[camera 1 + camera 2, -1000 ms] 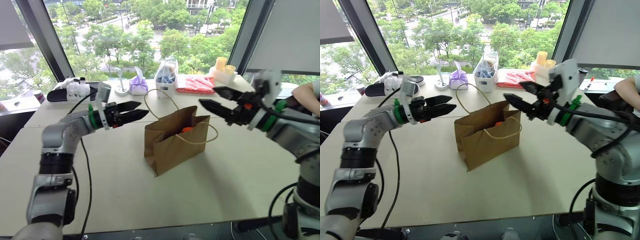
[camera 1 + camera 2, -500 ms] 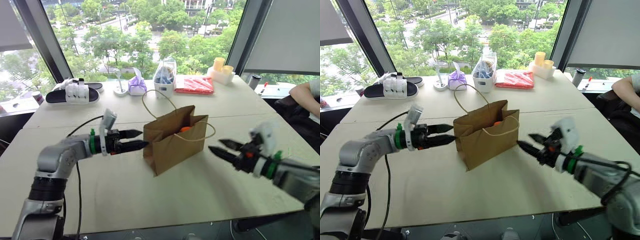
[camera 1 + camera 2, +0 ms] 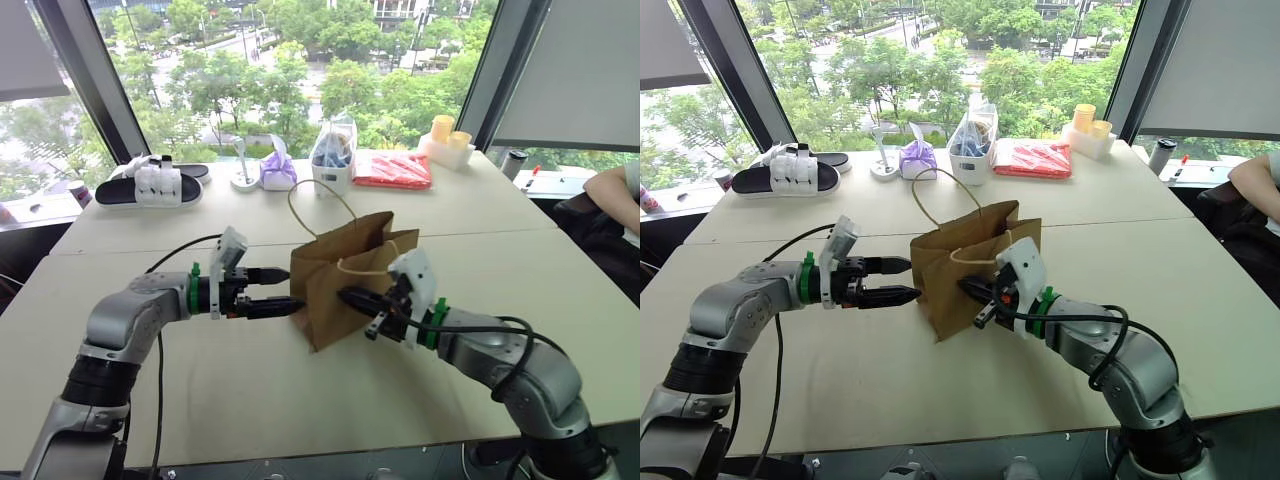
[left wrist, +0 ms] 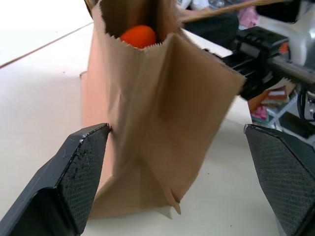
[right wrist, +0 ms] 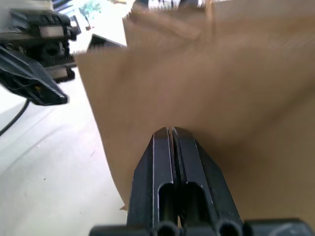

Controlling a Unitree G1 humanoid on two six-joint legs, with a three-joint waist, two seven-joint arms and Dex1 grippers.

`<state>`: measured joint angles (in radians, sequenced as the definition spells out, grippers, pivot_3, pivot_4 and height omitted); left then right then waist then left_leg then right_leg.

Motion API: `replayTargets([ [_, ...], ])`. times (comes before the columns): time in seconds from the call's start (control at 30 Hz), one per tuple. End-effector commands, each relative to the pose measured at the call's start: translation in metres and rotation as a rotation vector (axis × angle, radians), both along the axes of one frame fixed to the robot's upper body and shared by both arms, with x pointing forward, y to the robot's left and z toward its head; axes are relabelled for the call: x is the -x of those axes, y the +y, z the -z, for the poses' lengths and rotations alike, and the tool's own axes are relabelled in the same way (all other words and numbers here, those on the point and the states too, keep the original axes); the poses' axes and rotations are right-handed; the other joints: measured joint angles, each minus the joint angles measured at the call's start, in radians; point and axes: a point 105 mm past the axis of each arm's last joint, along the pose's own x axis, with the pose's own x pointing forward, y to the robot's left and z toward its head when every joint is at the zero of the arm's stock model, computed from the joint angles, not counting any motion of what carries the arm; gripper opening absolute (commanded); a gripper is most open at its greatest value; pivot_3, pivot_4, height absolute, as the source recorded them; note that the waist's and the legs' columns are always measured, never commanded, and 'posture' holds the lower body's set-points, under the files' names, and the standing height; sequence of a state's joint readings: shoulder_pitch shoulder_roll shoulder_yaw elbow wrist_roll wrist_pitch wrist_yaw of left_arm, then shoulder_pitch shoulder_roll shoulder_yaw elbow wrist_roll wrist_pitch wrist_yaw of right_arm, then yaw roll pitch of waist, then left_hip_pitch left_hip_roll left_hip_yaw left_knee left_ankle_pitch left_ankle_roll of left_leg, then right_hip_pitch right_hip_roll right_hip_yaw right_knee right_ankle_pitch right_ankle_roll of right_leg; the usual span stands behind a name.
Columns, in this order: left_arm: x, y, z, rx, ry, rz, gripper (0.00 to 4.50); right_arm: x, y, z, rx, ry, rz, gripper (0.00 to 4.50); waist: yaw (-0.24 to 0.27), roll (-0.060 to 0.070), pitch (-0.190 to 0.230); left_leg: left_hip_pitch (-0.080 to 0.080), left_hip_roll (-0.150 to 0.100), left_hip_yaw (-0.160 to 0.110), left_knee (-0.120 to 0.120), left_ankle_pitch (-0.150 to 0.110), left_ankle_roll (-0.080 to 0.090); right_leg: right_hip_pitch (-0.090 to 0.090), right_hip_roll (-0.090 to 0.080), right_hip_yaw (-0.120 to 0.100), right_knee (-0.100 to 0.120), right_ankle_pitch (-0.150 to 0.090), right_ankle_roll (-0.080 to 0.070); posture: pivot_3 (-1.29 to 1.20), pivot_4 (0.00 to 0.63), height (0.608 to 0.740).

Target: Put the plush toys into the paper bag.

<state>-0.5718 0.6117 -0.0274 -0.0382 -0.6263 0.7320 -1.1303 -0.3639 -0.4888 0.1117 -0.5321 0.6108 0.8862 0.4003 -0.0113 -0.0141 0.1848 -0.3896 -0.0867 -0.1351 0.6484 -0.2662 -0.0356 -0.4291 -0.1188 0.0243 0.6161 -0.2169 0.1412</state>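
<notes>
The brown paper bag [image 3: 352,272] stands upright and open in the middle of the table, one cord handle [image 3: 318,196] looped above it. Inside its mouth an orange plush toy [image 4: 139,36] shows. My left gripper [image 3: 278,289] is open at the bag's left side, and in the left wrist view its fingers [image 4: 83,162] straddle the bag's narrow end. My right gripper [image 3: 350,298] is shut, with its tip [image 5: 170,131] right at the bag's front face; whether it touches the paper I cannot tell.
Along the far edge by the window lie black-and-white slippers [image 3: 150,185], a purple pouch [image 3: 277,170], a clear plastic bag with blue contents [image 3: 333,155], a red packet [image 3: 392,170] and yellow cups [image 3: 448,135]. A person's arm [image 3: 615,190] rests at the right edge.
My right gripper has swung down and left to the bag's front face and shut. The left gripper has sunk a little toward the bag's side and stays open.
</notes>
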Motion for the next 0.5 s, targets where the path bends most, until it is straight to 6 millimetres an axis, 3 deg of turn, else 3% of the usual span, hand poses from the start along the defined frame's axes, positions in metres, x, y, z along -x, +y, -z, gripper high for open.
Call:
replayTargets([
  [0.03,-0.002,-0.01,-0.008,0.009,-0.077,0.004,4.5,-0.003,0.005,-0.01,0.002,-0.063,-0.024,0.03,-0.001,0.0,0.0,0.0,0.0,0.0,0.0,0.0,0.0,0.0,0.0,0.0,0.0,0.0,0.0,0.0,0.15,0.74],
  [0.37,-0.02,-0.033,0.009,0.041,-0.111,-0.15,4.5,0.0,0.003,-0.009,0.017,-0.071,-0.027,0.03,-0.001,0.0,0.0,0.0,0.0,0.0,0.0,0.0,0.0,0.0,0.0,0.0,0.0,0.0,0.0,0.0,0.15,0.74],
  [0.5,-0.019,-0.038,0.012,0.082,-0.101,-0.181,3.25,0.005,-0.005,-0.01,0.021,-0.072,-0.002,0.0,0.001,0.0,0.0,0.0,0.0,-0.001,0.0,0.0,0.0,0.0,0.0,0.0,0.0,0.0,0.0,0.0,0.15,0.74],
])
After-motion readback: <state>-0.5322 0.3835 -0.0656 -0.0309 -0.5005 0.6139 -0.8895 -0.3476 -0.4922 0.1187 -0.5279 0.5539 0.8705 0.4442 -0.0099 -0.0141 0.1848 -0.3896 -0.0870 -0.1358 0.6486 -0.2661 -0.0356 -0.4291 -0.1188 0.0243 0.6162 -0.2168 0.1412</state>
